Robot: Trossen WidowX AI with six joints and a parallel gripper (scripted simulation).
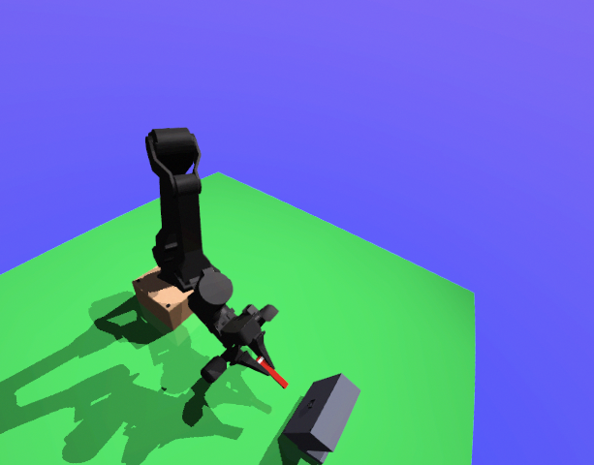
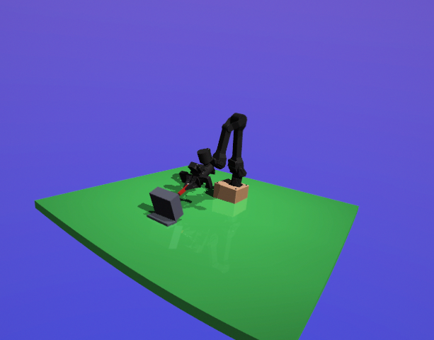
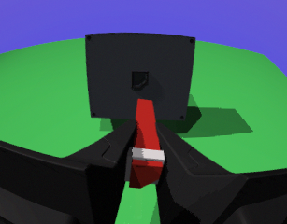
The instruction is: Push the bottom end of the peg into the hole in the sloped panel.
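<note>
My black parallel-jaw gripper (image 3: pixel 145 161) is clamped on the square red peg with a white band (image 3: pixel 146 144). Its free end points at the hole (image 3: pixel 139 80) in the dark grey sloped panel (image 3: pixel 112 75), not yet in.

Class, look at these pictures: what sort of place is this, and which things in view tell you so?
Probably a bare test bench for a peg-insertion trial: a lone arm on a tan base block, a flat green table, and one grey sloped panel with a hole. The gripper holds a red peg.

Black arm (image 2: pixel 231 146) on tan base (image 2: pixel 231 191); red peg (image 2: pixel 182 190) angled toward grey panel (image 2: pixel 166 205).
</note>
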